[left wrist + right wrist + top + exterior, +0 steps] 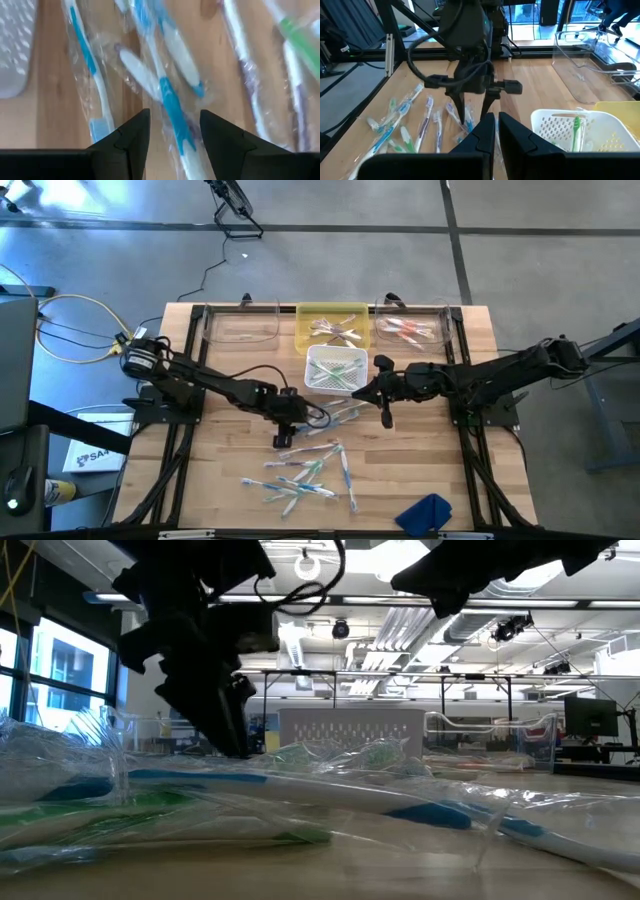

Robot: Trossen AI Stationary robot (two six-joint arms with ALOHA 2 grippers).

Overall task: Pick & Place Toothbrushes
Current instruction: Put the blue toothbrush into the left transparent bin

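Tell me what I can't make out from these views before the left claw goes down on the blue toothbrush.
- Left claw, wrist view: its open fingertips are in view but their height above the brushes isn't clear, so contact with the blue toothbrush is unclear.
- Low view: wrapped toothbrushes close to the lens hide the table surface behind them.
- High view: how many toothbrushes lie in the white basket is too small to tell.

Three bins line the wooden table's (480, 480) far edge: two clear (240, 326), one yellow (332, 326); one white basket (336, 368) sits in front of the yellow one. Roughly a dozen wrapped toothbrushes (305, 470) lie loose. One blue cloth (425, 511).
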